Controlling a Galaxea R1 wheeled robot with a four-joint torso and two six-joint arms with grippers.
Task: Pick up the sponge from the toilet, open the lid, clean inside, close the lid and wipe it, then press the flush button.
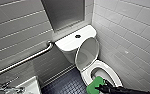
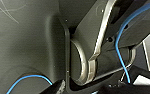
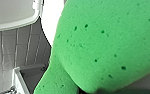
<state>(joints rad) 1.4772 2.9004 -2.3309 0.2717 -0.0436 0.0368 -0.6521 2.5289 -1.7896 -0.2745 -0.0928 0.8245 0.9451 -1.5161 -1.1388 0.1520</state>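
The white toilet stands in the corner with its lid (image 1: 88, 53) raised against the tank. The seat ring (image 1: 111, 72) lies around the open bowl. A small dark flush button (image 1: 77, 36) sits in the middle of the white tank cover (image 1: 68, 42). The bright green sponge (image 1: 95, 85) is at the front rim of the bowl, with my right gripper (image 1: 100, 88) shut on it; the dark arm comes in from the lower right. The sponge (image 3: 103, 45) looms large in the right wrist view. My left gripper is open and holds nothing.
A metal grab bar (image 1: 23, 61) runs along the grey tiled wall on the left. White tiles close off the right side next to the toilet. Dark studded floor (image 1: 66, 85) lies before the bowl, and a white boxy object (image 1: 31, 86) sits at the lower left.
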